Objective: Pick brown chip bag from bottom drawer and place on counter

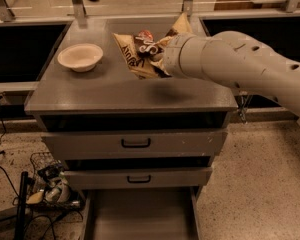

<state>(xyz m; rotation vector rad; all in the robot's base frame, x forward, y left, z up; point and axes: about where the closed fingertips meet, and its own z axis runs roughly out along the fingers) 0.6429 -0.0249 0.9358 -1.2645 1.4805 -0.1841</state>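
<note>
Dark-grey counter (115,91) lies bare along its front edge; the brown chip bag (132,54) stands rear-centre at the gripper (158,60), grip state untellable, right of the bowl (80,57).

Robot test lab, kitchen-style: grey drawer cabinet (132,145), speckled floor (260,184), cluttered wire basket (52,185); hand (157,61) above counter (115,90).

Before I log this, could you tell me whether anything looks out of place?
Only the bottom drawer stands pulled out; the brown chip bag sits crumpled and tilted at the gripper over the counter.
</note>
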